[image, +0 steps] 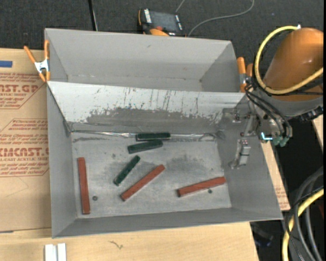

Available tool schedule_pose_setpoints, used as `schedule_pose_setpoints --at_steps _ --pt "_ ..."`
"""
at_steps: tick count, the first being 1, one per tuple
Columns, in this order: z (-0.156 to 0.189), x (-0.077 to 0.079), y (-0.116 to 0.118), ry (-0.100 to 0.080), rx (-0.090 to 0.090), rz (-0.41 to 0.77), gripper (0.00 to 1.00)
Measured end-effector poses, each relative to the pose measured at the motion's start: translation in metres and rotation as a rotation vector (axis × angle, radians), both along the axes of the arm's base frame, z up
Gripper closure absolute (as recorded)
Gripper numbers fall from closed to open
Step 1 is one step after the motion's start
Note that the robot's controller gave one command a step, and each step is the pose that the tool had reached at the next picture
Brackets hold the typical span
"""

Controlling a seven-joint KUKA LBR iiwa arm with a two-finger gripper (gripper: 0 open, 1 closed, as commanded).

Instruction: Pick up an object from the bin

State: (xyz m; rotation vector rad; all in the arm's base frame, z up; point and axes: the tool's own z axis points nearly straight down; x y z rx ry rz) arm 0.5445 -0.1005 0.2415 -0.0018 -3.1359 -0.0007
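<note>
My gripper hangs at the bin's right side, over the sloped right wall and above the floor. Nearest to it is a red-brown flat bar, lying on the floor below and to its left, apart from it. A second red-brown bar lies slantwise near the middle of the floor. Beside that one, to the left, lies a short dark green bar, also slantwise.
Two more dark green bars lie side by side near the back wall. A third red-brown bar lies lengthwise along the left wall. The arm with its orange cover and cables stands outside the right rim.
</note>
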Motion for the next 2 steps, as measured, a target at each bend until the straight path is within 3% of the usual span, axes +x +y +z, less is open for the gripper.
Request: schedule_pose_setpoints --at_steps 1,2 --pt "-0.1687 -0.0232 0.0284 0.002 0.002 0.115 0.0" --pt "-0.1638 -0.0204 0.028 -0.005 0.0 0.115 1.0"
